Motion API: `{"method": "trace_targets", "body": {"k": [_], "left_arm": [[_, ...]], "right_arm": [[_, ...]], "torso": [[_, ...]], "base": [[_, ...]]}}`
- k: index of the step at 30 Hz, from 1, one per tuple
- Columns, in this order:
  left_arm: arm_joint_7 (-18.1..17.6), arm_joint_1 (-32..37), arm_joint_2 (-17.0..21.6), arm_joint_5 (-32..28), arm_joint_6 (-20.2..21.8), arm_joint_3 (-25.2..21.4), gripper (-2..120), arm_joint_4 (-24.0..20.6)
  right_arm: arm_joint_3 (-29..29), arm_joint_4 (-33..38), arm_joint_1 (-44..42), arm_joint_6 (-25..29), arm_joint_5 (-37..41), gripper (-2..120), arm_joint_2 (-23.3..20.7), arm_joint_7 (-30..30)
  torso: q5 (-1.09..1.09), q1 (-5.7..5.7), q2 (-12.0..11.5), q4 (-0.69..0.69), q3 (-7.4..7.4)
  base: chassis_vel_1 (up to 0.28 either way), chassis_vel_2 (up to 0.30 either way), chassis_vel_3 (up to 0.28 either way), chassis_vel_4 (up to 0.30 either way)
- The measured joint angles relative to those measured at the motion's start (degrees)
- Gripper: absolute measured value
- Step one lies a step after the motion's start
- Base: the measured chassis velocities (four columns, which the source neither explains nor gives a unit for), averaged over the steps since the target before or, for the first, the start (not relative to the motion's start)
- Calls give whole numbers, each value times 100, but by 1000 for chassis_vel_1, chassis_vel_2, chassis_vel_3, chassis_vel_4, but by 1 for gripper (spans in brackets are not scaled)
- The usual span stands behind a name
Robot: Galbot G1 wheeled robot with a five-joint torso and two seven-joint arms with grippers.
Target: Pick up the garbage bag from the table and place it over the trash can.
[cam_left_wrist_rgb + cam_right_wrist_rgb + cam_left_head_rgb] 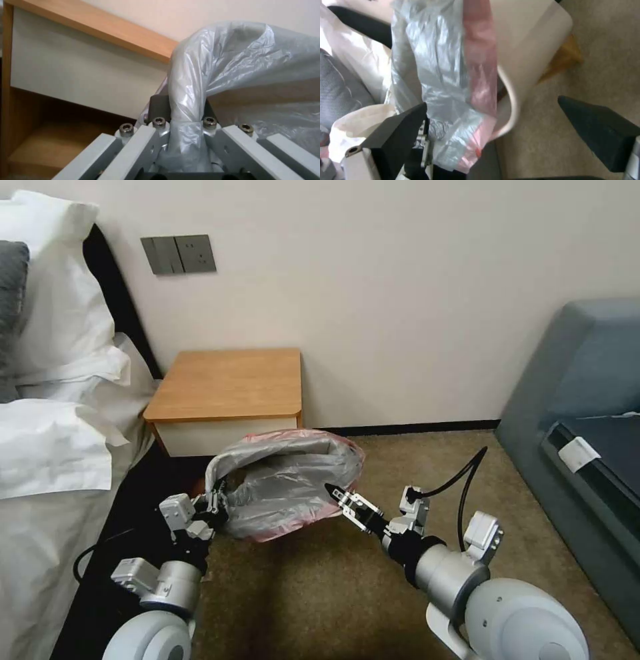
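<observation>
The garbage bag [287, 483], grey and crinkly with a pinkish-red edge, is spread open low in front of the table [227, 380]. My left gripper [215, 505] is at the bag's left edge, shut on a bunched strip of the garbage bag [186, 100]. At the bag's right edge is my right gripper [340, 500], open. In the right wrist view its dark fingers [400, 130] stand wide apart around the garbage bag [453, 75] and the cream rim of the trash can [516, 75]. The bag's red edge lies over that rim. In the head view the bag hides the can.
A bed with white sheets [53, 447] and its dark frame runs along my left, close to the left arm. A grey-blue sofa [587, 400] stands at the right. Brown carpet [413, 467] lies open between them. The table's white drawer front [66, 67] is just beyond the left gripper.
</observation>
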Motion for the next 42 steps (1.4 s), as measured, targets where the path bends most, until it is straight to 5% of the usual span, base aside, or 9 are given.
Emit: {"method": "trace_targets", "body": {"k": [42], "left_arm": [[-33,-5,-65,407,-116,38,5,116]], "right_arm": [[50,-3,5,75,296,100,-76,-4]], "torso": [[-1,0,0,0,0]], "base": [[0,0,0,0]]}}
